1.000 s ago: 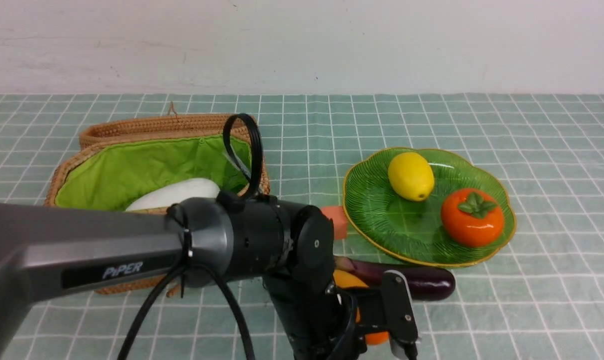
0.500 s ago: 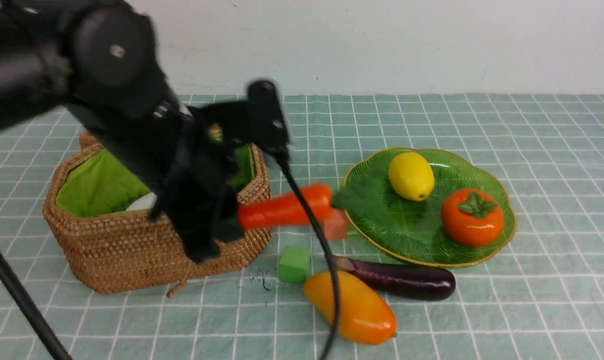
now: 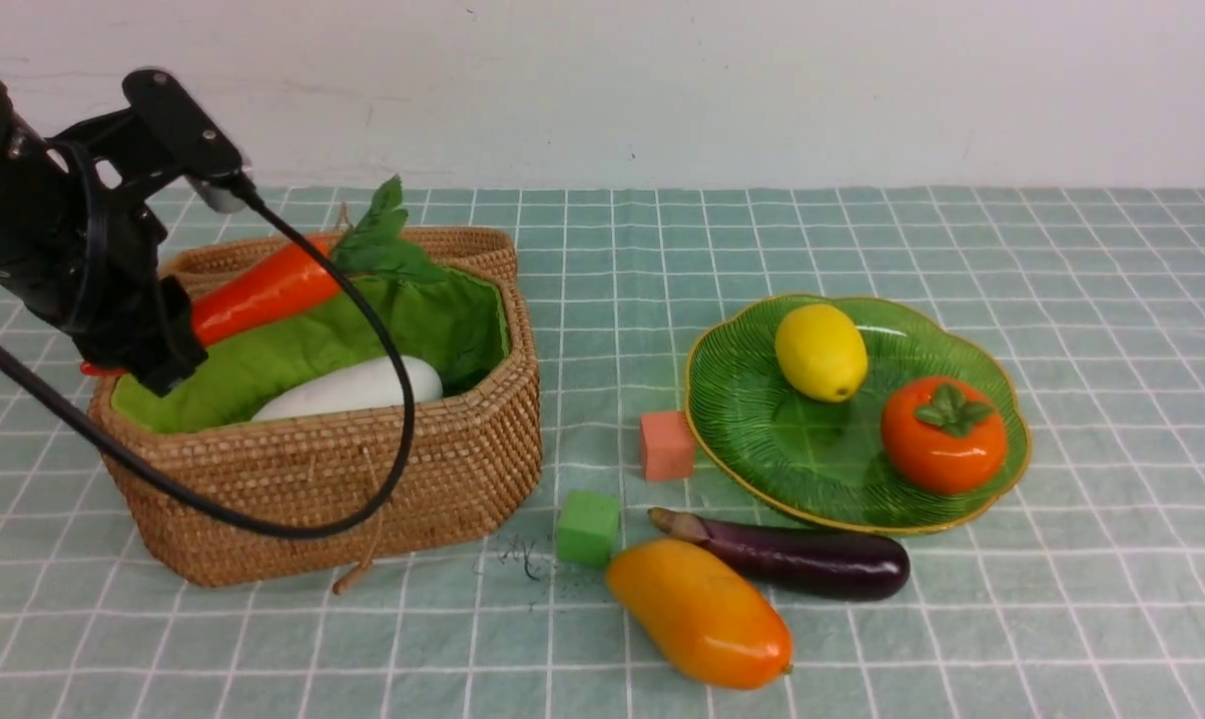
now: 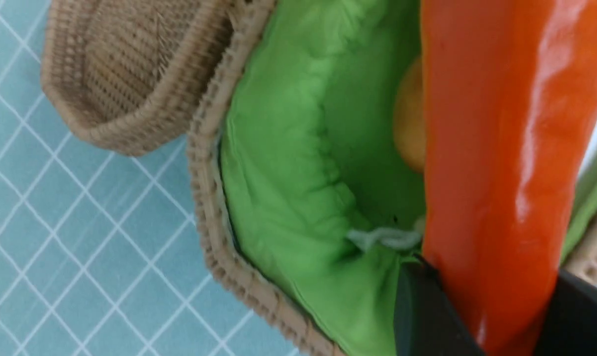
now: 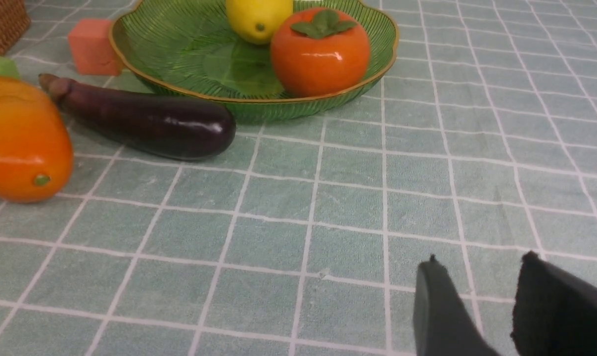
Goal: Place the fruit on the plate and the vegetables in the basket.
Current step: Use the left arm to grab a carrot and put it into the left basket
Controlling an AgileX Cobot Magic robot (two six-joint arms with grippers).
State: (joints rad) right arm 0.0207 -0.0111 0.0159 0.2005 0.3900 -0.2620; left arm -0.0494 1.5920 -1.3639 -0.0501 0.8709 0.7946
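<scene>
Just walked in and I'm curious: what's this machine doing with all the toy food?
It is sorting toy food. The left tool grips a carrot and holds it over the open basket, where a radish already lies. A lemon and a persimmon sit on the plate. The mango and the eggplant lie on the tablecloth in front of the plate, not yet sorted. The right tool is open and empty.
</scene>
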